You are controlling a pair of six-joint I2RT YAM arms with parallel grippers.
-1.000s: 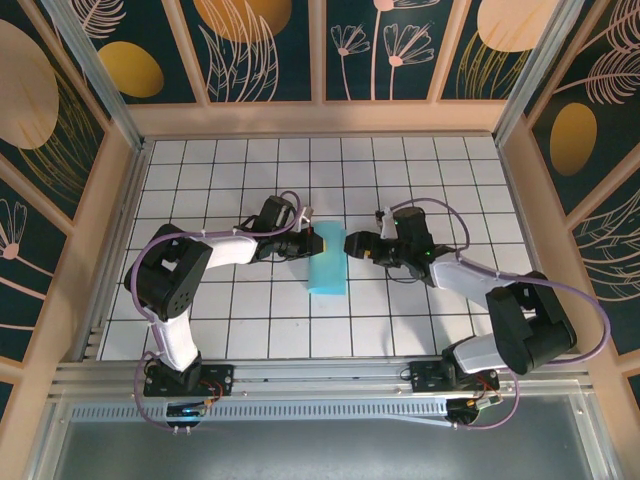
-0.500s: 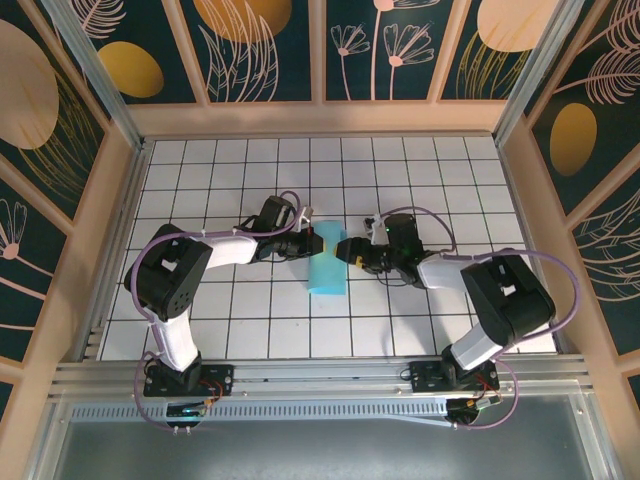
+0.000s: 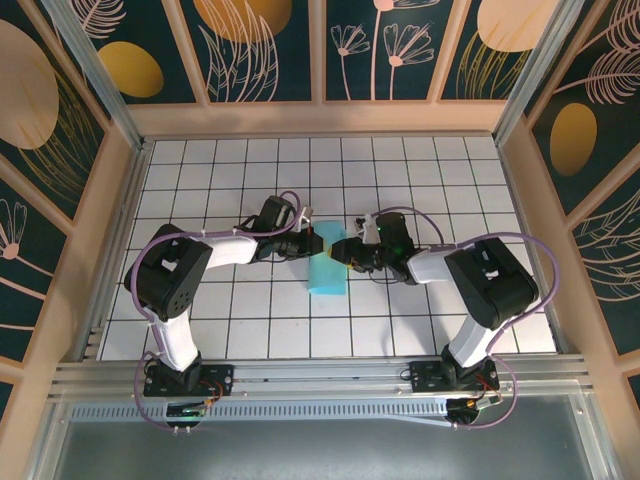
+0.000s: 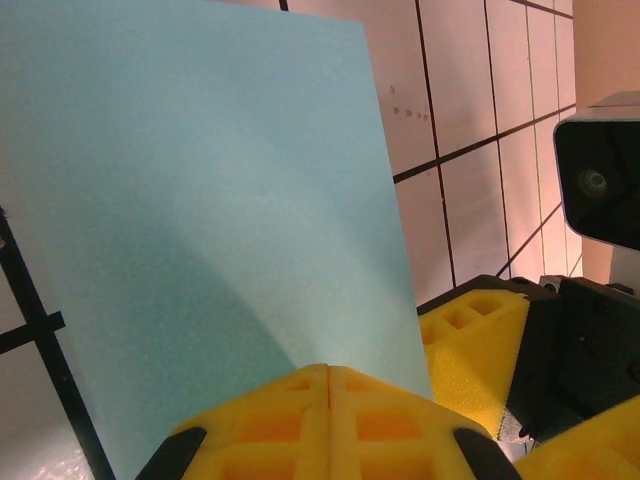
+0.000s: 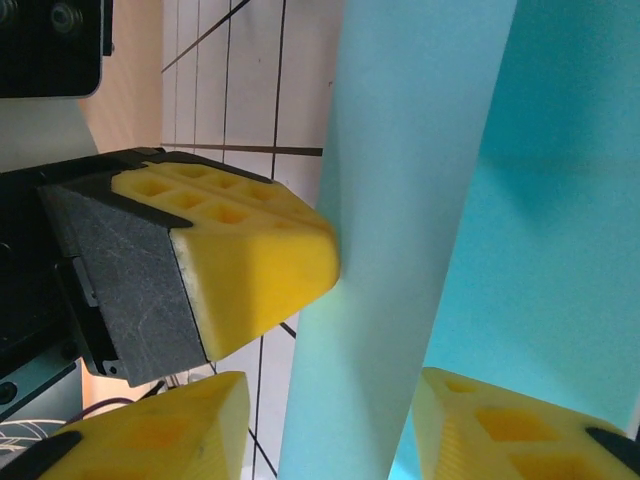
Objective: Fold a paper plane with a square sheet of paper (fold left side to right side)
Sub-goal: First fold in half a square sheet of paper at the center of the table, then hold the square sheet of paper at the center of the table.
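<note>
From overhead I see the paper (image 3: 328, 275), a folded turquoise strip, lying near the middle of the tiled table (image 3: 230, 170). Its long side runs away from the arm bases, and both arms reach in near its middle, one from each side. My left gripper (image 4: 328, 400) has its yellow pads pressed flat together, seam to seam, with their tips against the sheet in its wrist view. I cannot tell whether any paper is caught in that seam. The sheet spreads out ahead of it as one smooth, unmarked face. My right gripper (image 5: 330, 425) has its fingers spread, one pad on each side of a raised layer of the paper that stands between them. There is a gap on both sides, so nothing is pinched there. In that same wrist view, one pad of the left gripper touches the raised layer from the other side. The two grippers sit just beside each other over the strip's middle.
</note>
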